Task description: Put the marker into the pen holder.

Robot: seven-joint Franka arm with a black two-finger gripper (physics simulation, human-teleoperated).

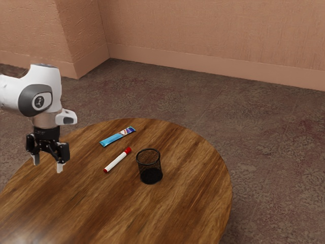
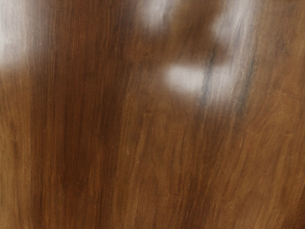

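The gripper point(image 1: 48, 163), spread wide and empty, hangs well apart from the marker point(image 1: 117, 160), which lies on the table point(image 1: 190, 203) between the tube point(image 1: 117, 136) and the holder point(image 1: 150, 168), so an off-centre grasp could let it tilt and miss the opening, and too low a carry could topple the holder.

Marker point(image 1: 117, 160) is wht w/ red ends, pen holder point(image 1: 151, 176) blk, table point(image 1: 167, 213) streaky brn.

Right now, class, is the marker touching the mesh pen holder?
Apart. In the exterior view, wooden tabletop shows between the marker and the mesh pen holder.
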